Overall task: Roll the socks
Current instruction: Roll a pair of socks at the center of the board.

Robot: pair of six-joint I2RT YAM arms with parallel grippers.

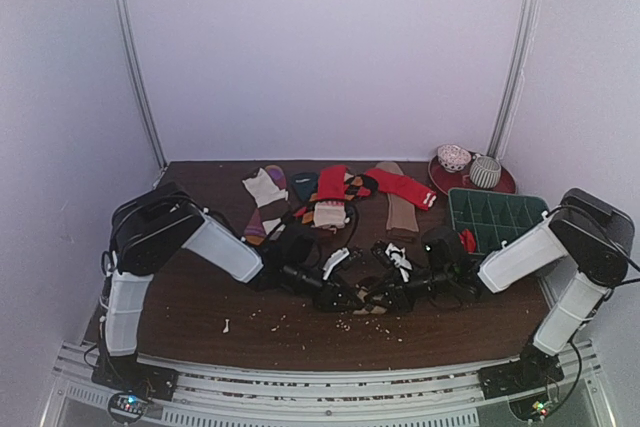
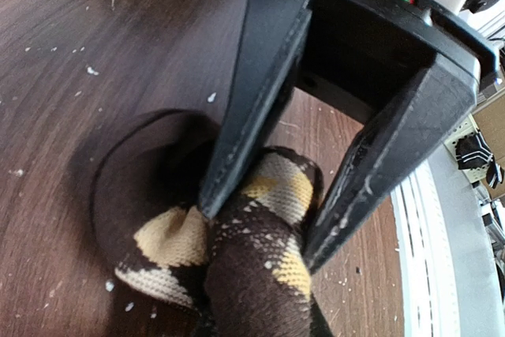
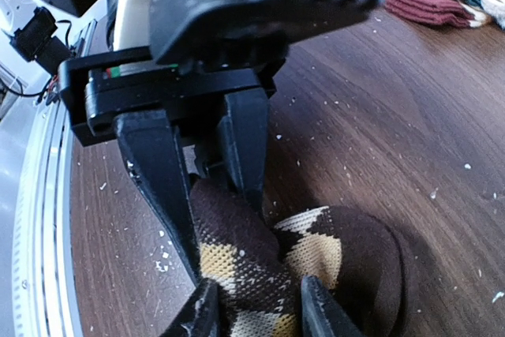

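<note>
The dark brown argyle sock [image 1: 368,303] was seen lying bunched on the surface [image 1: 200,332] toward 6 o'clock in the top view, just in from the near edge, with both arms meeting over it. It was pinched from the 9 o'clock side by the left gripper [image 3: 222,222], whose fingers were pressed against a raised fold of the cloth. From the 3 o'clock side it was clamped by the right gripper [image 2: 260,234], whose fingers were set a little wider around a thicker part of the bundle. In the wrist views the tan diamonds were shown creased and folded over each other, and part of the sock was curled in a rounded loop beside the held fold. Whether the cloth had been wound into a proper roll could not be judged, since the grippers covered its middle.

The red sock [image 1: 400,185] was laid out flat at about 1 o'clock, well apart from the grippers, its striped cuff toward 3 o'clock. A heap of other socks [image 1: 325,199] was found at 12 o'clock and a green tray [image 1: 497,219] at 2 o'clock. Pale specks were scattered over the surface.
</note>
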